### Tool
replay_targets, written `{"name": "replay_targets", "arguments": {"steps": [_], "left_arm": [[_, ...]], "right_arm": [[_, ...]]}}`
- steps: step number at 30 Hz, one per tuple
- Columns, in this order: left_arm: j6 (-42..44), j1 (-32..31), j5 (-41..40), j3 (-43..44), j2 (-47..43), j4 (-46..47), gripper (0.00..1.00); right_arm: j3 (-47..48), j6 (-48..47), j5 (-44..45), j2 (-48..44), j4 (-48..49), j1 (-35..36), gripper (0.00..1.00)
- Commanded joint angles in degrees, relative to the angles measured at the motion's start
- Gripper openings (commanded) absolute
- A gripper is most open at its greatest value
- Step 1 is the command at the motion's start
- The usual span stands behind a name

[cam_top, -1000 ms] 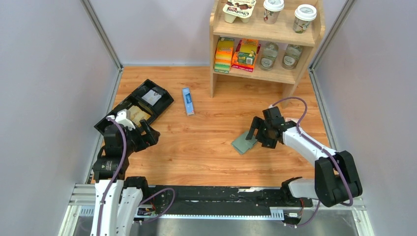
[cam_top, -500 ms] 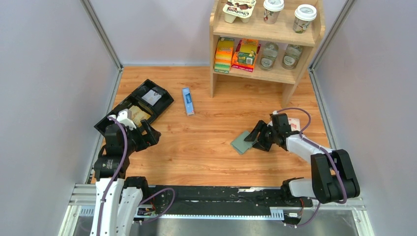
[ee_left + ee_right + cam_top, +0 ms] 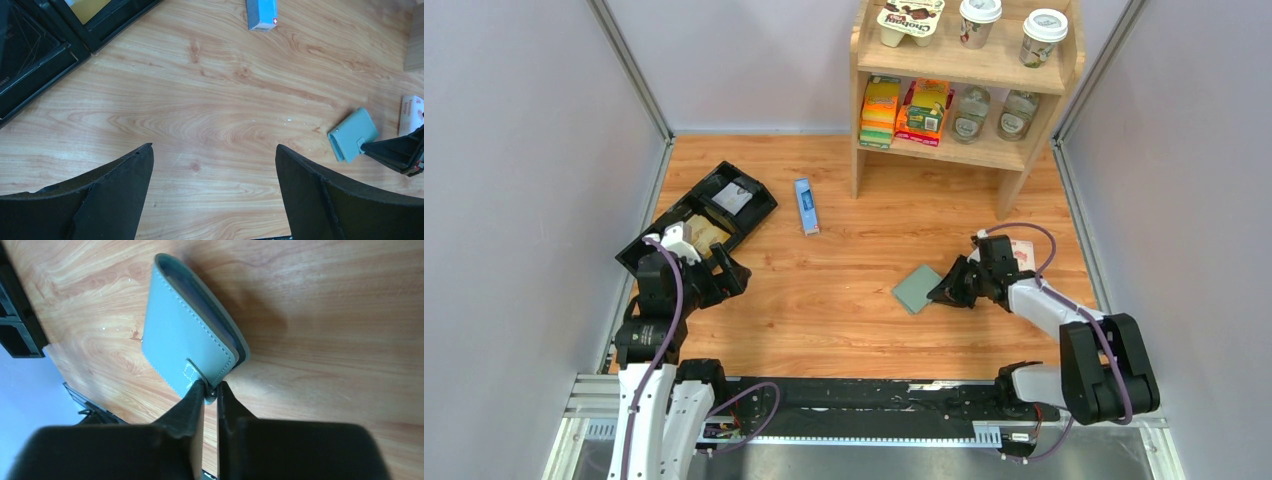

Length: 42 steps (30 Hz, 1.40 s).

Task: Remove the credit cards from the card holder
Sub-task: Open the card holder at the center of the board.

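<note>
The grey-green wallet (image 3: 917,288) lies shut and flat on the wooden surface (image 3: 824,290), right of the middle. The right claw (image 3: 210,394) is nearly closed and pinches the little tab on the wallet's edge. The left claw (image 3: 214,150) hangs wide open with nothing in it, well away, near the black tray (image 3: 75,50). A blue box (image 3: 805,205) lies farther back.

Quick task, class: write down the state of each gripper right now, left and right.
Left gripper: open, holding nothing.
Right gripper: shut on the card holder, pinching its closure tab.
</note>
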Motion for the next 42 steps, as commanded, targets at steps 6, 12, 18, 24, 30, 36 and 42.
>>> {"name": "replay_targets", "arguments": {"steps": [6, 12, 18, 24, 30, 36, 42], "left_arm": [[1.2, 0.3, 0.5, 0.1, -1.0, 1.3, 0.98], [1.3, 0.3, 0.5, 0.0, -0.9, 1.3, 0.98], [1.4, 0.3, 1.3, -0.3, -0.9, 1.9, 0.98], [1.6, 0.4, 1.5, -0.1, -0.9, 1.7, 0.98], [1.7, 0.3, 1.2, 0.0, -1.3, 1.5, 0.98], [1.6, 0.3, 1.0, 0.1, -1.3, 1.3, 0.98], [1.6, 0.3, 1.2, 0.0, -1.3, 1.4, 0.98]], "right_arm": [[12.4, -9.8, 13.2, -3.9, -19.7, 0.5, 0.00], [27.9, -14.2, 45.2, -1.4, -38.3, 10.6, 0.00], [40.1, -12.0, 71.6, 15.0, -52.5, 26.2, 0.00], [46.7, -7.1, 82.0, 32.3, -60.8, 37.5, 0.00], [53.0, -8.8, 75.6, 40.4, -59.6, 47.5, 0.00], [58.2, -12.0, 64.8, 45.5, -56.3, 53.6, 0.22], [57.5, -17.4, 50.3, 35.6, -50.9, 53.7, 0.69]]}}
